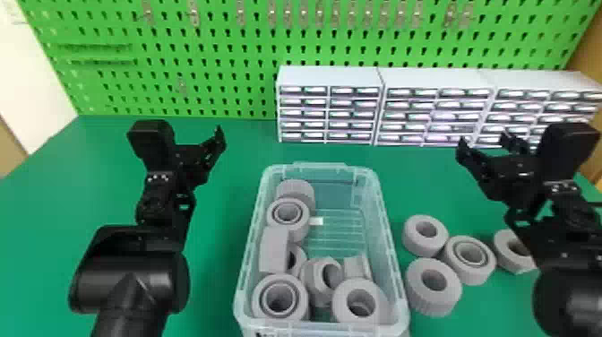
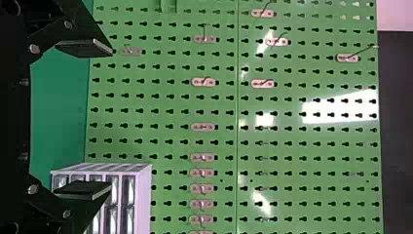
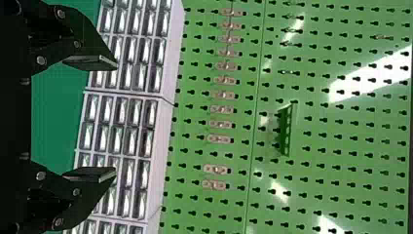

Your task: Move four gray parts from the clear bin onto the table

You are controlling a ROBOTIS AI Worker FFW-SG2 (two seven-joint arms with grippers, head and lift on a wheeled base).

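Table (image 1: 215,224) was the big green surface, with white drawer cabinets (image 1: 329,75) along the back. The clear bin (image 1: 313,168) sat in front of those, pretty much mid-view. Left gripper (image 1: 201,152) hung raised off the bin's left side, right gripper (image 1: 483,145) raised off its right, both with fingers spread wide apart. Four chunky gray parts (image 1: 475,275) were already out on the right, closer to the robot than the right gripper's fingertips, one partly behind that arm. Bunch more gray rings (image 1: 274,251) were piled in the bin, between the two arms.
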